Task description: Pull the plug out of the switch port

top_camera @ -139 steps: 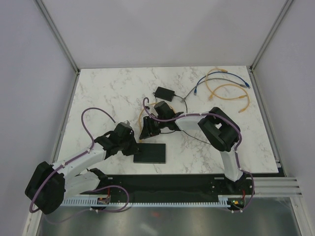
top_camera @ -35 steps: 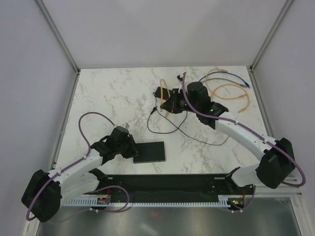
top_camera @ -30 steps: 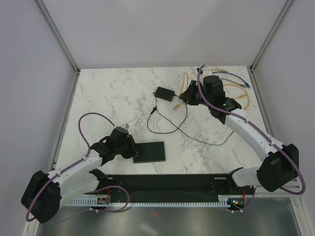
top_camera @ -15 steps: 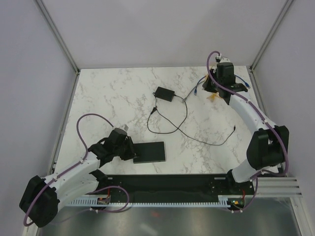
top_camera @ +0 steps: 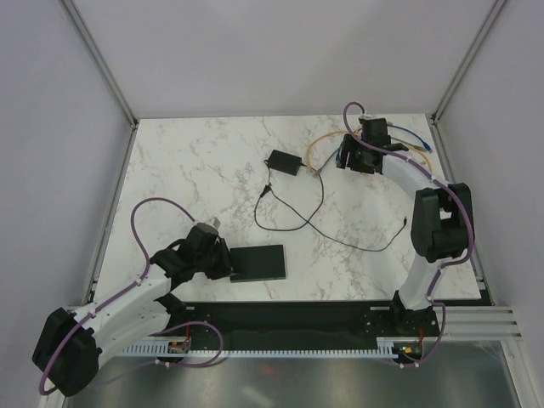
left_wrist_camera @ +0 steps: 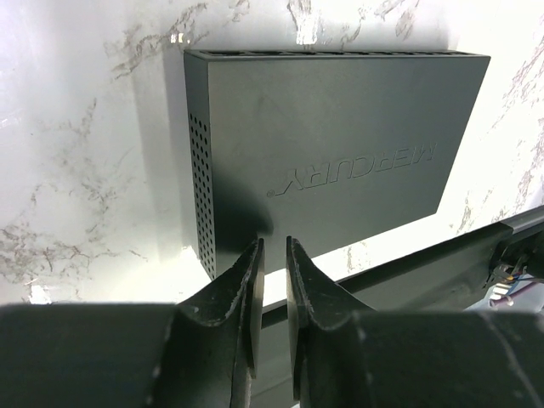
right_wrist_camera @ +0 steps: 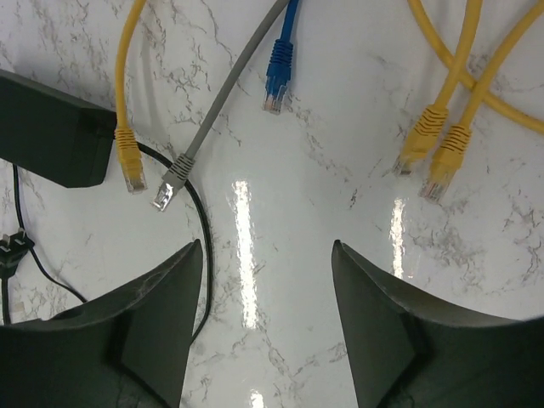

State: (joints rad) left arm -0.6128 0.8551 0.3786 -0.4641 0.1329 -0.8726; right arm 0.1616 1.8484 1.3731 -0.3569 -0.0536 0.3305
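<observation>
Left tool (left_wrist_camera: 272,280), fingers nearly pinched together and grasping nothing, hangs at the near corner of the switch (left_wrist_camera: 340,144), which lies flat at the lower center of the bench (top_camera: 187,170). Right tool (right_wrist_camera: 263,280), spread wide and empty, hovers at upper right over loose plugs: 3 yellow plugs (right_wrist_camera: 129,166), 1 grey plug (right_wrist_camera: 170,187), 1 blue plug (right_wrist_camera: 277,76).

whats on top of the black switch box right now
Nothing lies on the switch: its lid is bare apart from the embossed brand lettering. The left gripper sits at its side edge. The sockets along its far edge have no plug or cable in them.
</observation>
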